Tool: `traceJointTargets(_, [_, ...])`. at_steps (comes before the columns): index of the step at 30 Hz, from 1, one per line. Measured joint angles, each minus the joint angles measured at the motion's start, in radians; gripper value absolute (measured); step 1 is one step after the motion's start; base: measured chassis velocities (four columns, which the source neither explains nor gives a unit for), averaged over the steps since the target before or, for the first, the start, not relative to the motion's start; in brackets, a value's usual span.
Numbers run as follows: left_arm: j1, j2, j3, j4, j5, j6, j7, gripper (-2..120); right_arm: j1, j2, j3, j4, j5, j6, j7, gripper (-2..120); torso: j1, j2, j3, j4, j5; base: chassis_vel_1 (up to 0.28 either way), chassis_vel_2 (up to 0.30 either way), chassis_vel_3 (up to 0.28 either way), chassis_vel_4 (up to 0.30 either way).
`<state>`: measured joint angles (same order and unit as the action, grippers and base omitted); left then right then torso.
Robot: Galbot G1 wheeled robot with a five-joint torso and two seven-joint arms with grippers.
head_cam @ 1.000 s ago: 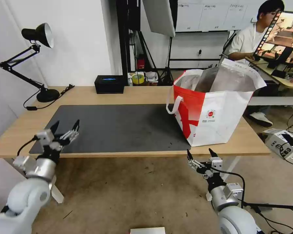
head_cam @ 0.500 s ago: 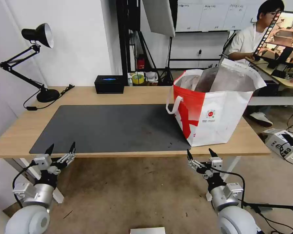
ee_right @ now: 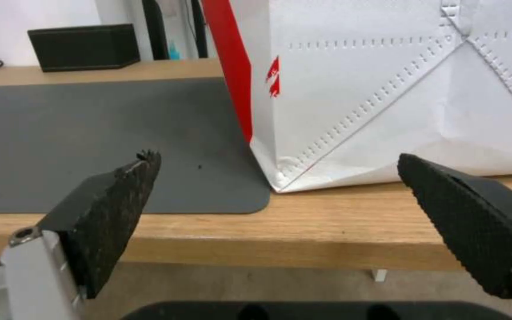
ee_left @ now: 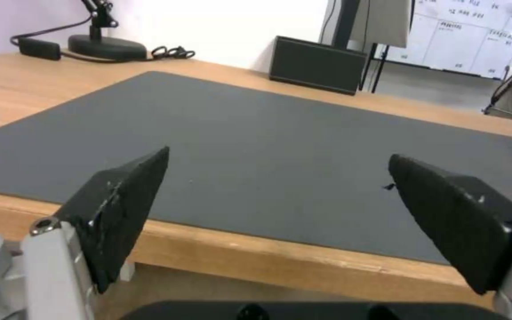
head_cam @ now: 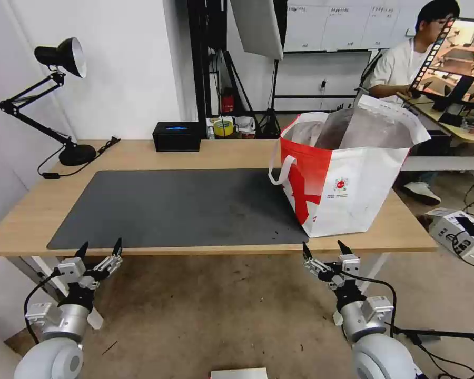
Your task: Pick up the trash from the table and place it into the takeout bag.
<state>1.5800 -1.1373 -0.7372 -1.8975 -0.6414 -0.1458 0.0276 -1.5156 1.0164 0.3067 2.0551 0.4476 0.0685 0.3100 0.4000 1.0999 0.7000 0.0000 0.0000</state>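
head view: both end effectors spread, empty; left end effector at 7 o'clock, right end effector at 5. takeout bag could topple if clipped.

The right gripper is spread wide, just off the table edge, facing the bag that stands partly on the mat.

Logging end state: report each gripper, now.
Left gripper: open, empty, in front of the table edge.
Right gripper: open, empty, in front of the takeout bag.
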Motion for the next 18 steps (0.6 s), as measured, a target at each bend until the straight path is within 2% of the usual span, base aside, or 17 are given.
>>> traceJointTargets(18, [-0.002, 0.001, 0.001, 0.0, -0.002, 0.001, 0.0, 100, 0.0, 0.0, 0.0, 0.0, 0.0, 0.0, 0.0, 100, 0.0, 0.0, 0.0, 0.0, 0.0, 0.0, 0.0, 0.0, 0.0])
